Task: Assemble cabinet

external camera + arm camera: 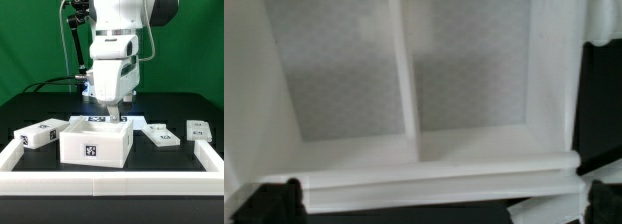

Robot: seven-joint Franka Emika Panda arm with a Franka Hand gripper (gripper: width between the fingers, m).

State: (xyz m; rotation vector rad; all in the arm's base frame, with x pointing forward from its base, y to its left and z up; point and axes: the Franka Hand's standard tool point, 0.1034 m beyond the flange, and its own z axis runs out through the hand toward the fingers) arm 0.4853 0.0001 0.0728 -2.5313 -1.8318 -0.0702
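The cabinet body [95, 143] is a white open-topped box with a square tag on its front, standing mid-table. My gripper [113, 119] hangs over its far wall. In the wrist view the cabinet's inside [402, 80] shows two compartments split by a thin divider. One rim of the body [429, 183] lies between my two dark fingertips [278, 200], which stand wide apart. The gripper [438, 196] is open and holds nothing. Smaller white tagged blocks lie on the table: one at the exterior view's left [40, 134] and two at its right [160, 135] [198, 130].
A low white border rail [110, 186] runs along the front and both sides of the black table. A flat tagged white piece [97, 119] shows just behind the cabinet body, partly hidden by it. Cables hang behind the arm.
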